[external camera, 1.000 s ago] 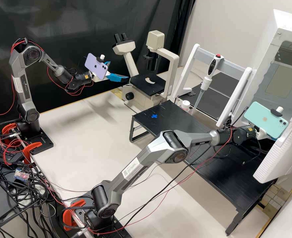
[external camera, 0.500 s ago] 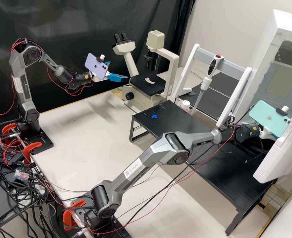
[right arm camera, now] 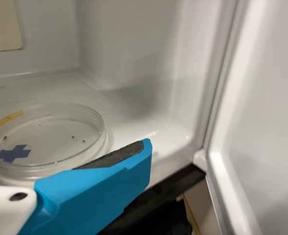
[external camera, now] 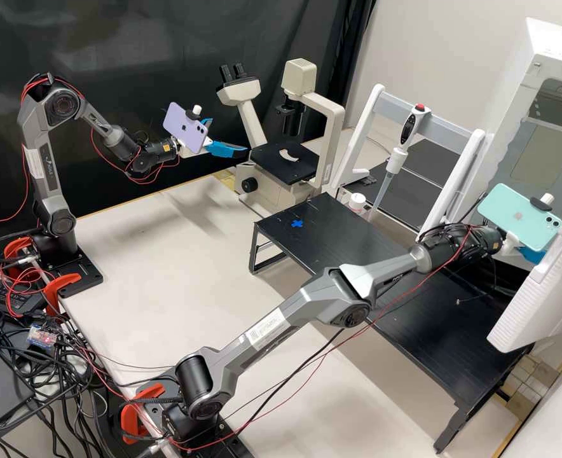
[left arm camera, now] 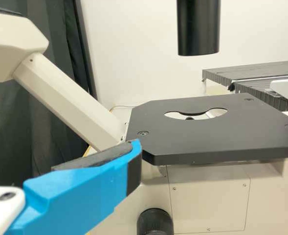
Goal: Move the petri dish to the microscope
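In the high view, the left gripper [external camera: 228, 136] hangs open and empty beside the microscope [external camera: 334, 124]. Its finger lies before the near corner of the black stage [left arm camera: 207, 139] in the left wrist view, where the left gripper [left arm camera: 135, 152] shows one finger. At the mouth of the white chamber [external camera: 548, 54], the right gripper [external camera: 533, 256] is partly hidden behind a phone. The clear petri dish [right arm camera: 46, 139] lies on the chamber's floor in the right wrist view. One finger of the open right gripper [right arm camera: 144, 151] overlaps the dish's near rim, its dark pad bare.
A black raised table [external camera: 338, 232] with a blue cross [external camera: 297, 223] stands between the arms. Behind it are a white rack [external camera: 370, 121] with a pipette [external camera: 395, 159] and a small white-capped bottle [external camera: 357, 201]. The chamber's open door [external camera: 535, 305] stands near the right arm.
The right arm has stretched farther towards the chamber, its elbow lower and its wrist turned. Its phone has shifted slightly right and upward in the high view. The left arm has kept still.
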Motion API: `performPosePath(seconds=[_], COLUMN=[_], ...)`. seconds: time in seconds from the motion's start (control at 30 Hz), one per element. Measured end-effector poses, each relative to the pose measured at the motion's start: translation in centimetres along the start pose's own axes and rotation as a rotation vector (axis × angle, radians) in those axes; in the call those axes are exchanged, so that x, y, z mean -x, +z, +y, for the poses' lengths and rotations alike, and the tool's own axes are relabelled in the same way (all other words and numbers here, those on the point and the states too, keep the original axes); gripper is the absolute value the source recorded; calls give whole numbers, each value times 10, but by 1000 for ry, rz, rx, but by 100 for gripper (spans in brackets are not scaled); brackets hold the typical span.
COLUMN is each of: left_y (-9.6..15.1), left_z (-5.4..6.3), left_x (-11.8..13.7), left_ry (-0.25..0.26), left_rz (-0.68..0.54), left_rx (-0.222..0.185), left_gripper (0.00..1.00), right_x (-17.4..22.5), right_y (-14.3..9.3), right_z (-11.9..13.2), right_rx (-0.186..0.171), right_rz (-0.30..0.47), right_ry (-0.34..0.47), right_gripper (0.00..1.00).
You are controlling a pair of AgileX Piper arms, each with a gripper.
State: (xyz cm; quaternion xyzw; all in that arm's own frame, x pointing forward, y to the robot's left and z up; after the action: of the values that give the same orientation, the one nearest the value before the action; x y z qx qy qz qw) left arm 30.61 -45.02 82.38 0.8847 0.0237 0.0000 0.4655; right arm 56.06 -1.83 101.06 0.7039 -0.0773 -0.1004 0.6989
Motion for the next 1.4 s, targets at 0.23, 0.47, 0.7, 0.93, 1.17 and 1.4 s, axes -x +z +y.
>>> performPosePath(seconds=[0.23, 0.47, 0.7, 0.93, 1.17, 1.4], left_y=[0, 0, 0, 0, 0, 0], left_z=[0, 0, 0, 0, 0, 0], left_x=[0, 0, 0, 0, 0, 0], left_ry=[0, 0, 0, 0, 0, 0], left_rz=[0, 0, 0, 0, 0, 0], left_rx=[0, 0, 0, 0, 0, 0], left_gripper=[100, 100, 100, 100, 100, 100], right_x=[-3, -3, -2, -1, -2, -4], right_y=[1, 1, 6, 9, 10, 13], right_z=[-6, -7, -4, -1, -2, -2], right_rx=[-3, -5, -8, -14, -17, -19], right_rz=[36, 36, 25, 23, 24, 23], right_ry=[-32, -39, -46, -40, -39, -38], right_gripper=[100, 100, 100, 0, 0, 0])
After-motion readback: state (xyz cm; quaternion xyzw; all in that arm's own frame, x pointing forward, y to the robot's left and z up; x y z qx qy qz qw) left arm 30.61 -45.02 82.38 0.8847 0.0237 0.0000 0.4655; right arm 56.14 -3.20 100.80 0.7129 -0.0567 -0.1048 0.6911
